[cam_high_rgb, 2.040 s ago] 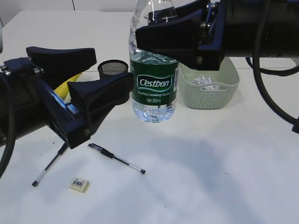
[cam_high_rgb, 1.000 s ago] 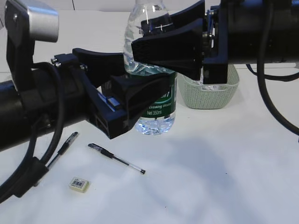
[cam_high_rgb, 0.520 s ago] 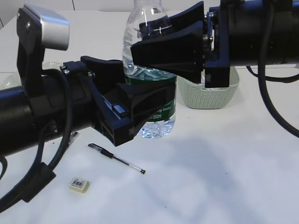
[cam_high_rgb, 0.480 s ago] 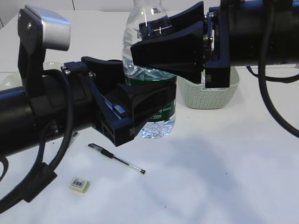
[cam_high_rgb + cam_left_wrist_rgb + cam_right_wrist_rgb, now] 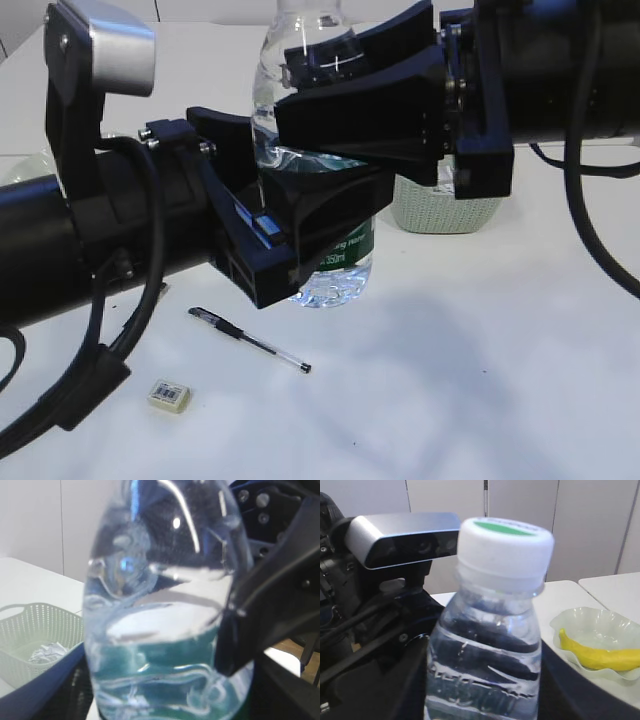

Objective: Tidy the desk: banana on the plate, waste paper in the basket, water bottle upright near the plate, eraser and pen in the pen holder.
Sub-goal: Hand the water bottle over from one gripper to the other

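Exterior view, clear ribbed plastic bottle (image 5: 320, 150) upright, right hand (image 5: 345, 100) clamping neck, left hand (image 5: 300, 235) spread wide round label.

A white worktop (image 5: 480, 380) fills the exterior view, smooth and matt, with soft grey shadows spread across its middle. Its far edge runs along the top of that view. Behind it, the wrist views show a pale wall (image 5: 580, 525) of flat panels divided by thin vertical seams. The light is even and diffuse. At the lower right of the left wrist view a brownish strip (image 5: 290, 647) shows, perhaps floor.
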Tool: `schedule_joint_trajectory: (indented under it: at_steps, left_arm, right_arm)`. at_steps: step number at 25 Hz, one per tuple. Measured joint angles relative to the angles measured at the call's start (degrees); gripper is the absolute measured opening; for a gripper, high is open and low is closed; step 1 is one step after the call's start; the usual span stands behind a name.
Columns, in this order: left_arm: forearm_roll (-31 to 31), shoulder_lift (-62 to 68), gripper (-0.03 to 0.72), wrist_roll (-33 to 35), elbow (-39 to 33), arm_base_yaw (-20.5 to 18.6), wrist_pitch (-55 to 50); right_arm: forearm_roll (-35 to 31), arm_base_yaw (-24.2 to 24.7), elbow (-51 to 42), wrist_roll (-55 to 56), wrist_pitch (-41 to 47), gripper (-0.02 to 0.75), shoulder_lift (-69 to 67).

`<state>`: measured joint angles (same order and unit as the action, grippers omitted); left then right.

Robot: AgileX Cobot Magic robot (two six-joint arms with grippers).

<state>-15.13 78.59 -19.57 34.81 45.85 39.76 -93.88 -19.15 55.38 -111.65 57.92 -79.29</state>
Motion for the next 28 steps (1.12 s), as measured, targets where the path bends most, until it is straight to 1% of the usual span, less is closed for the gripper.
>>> schedule_joint_trajectory:
  at_steps: [11, 18, 20, 28]
  left_arm:
    - [-0.75, 0.00, 0.581, 0.00, 1.09, 0.38, -0.83]
    - [-1.21, 0.00, 0.467, 0.00, 1.09, 0.47, -0.83]
    - [-1.21, 0.00, 0.445, -0.09, 1.09, 0.47, -0.83]
    - [-1.21, 0.00, 0.424, -0.09, 1.09, 0.47, -0.83]
  right_arm:
    - [0.48, 0.00, 0.00, 0.00, 1.66, 0.382, 0.00]
    - [0.48, 0.00, 0.08, -0.10, 1.66, 0.382, 0.00]
    - [0.48, 0.00, 0.08, -0.19, 1.66, 0.382, -0.04]
    - [0.48, 0.00, 0.08, -0.19, 1.66, 0.382, -0.04]
